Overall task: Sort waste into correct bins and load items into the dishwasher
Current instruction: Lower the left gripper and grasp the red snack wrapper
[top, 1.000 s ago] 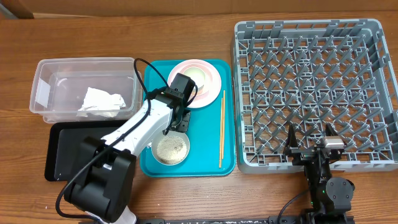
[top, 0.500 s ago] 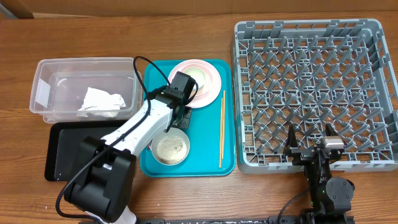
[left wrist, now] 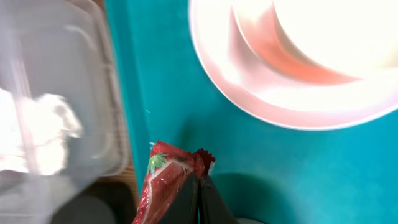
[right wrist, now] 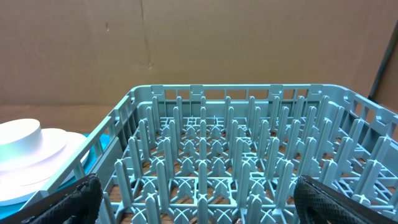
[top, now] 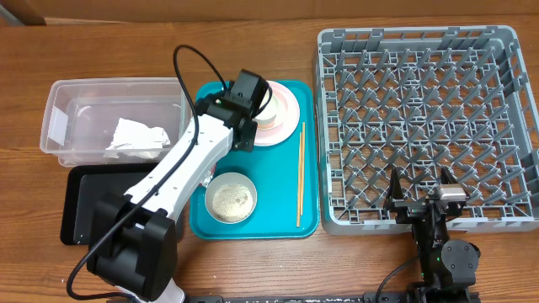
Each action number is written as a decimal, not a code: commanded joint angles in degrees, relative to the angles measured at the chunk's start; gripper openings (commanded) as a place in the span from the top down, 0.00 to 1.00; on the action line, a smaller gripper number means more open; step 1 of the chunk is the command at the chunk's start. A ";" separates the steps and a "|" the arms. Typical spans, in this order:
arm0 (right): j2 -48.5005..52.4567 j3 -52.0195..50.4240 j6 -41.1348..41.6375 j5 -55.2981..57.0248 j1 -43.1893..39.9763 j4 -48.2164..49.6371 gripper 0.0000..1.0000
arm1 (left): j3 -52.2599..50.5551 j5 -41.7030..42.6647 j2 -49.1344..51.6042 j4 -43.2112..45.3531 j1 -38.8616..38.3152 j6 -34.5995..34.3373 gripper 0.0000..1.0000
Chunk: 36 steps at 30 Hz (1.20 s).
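In the left wrist view my left gripper (left wrist: 200, 198) is shut above a red-and-silver snack wrapper (left wrist: 166, 182), lying on the teal tray (left wrist: 155, 93) between the clear tub (left wrist: 56, 81) and the pale pink plate (left wrist: 298, 93). Overhead, this gripper (top: 243, 137) hovers just left of the plate (top: 285, 114), and the wrapper is partly hidden under my left arm. A crumpled white napkin (top: 135, 139) lies in the clear tub (top: 63, 101). A bowl with rice (top: 232, 199) and the chopsticks (top: 300, 172) rest on the tray. My right gripper (top: 418, 189) stands open at the near edge of the grey rack (top: 421, 118).
A shallow black tray (top: 93, 202) lies in front of the clear tub, partly under my left arm. A whitish bowl (top: 269, 103) sits on the plate. The right wrist view looks across the rack's pegs (right wrist: 249, 155), with white dishes (right wrist: 25, 149) at its left.
My left gripper shut and rose toward the back of the teal tray. The right arm has not moved.
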 commanded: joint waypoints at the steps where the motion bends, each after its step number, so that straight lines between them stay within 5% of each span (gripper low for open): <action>1: -0.57 -0.59 -0.02 0.50 -0.11 0.39 0.00 | 2.86 -5.01 -0.81 -1.18 0.37 -0.44 0.96; 5: -0.57 -0.59 -0.02 0.50 -0.11 0.39 0.00 | 4.72 -6.58 -0.81 -2.80 2.19 -3.91 0.96; 15: -0.57 -0.59 -0.02 0.50 -0.11 0.39 0.00 | 0.83 9.18 -0.68 -0.04 4.09 -5.18 0.96; 27: -0.57 -0.59 -0.02 0.50 -0.11 0.39 0.00 | -12.33 4.81 0.63 16.46 4.22 -6.67 0.96; 29: -0.57 -0.59 -0.02 0.50 -0.11 0.39 0.00 | -11.87 4.81 0.57 16.68 4.22 -6.64 0.69; 30: -0.57 -0.59 -0.02 0.50 -0.11 0.39 0.00 | -11.54 4.81 0.57 16.65 4.22 -6.60 0.65; 36: -0.57 -0.59 -0.02 0.50 -0.11 0.39 0.00 | -7.39 4.66 0.57 12.35 4.22 -5.55 0.55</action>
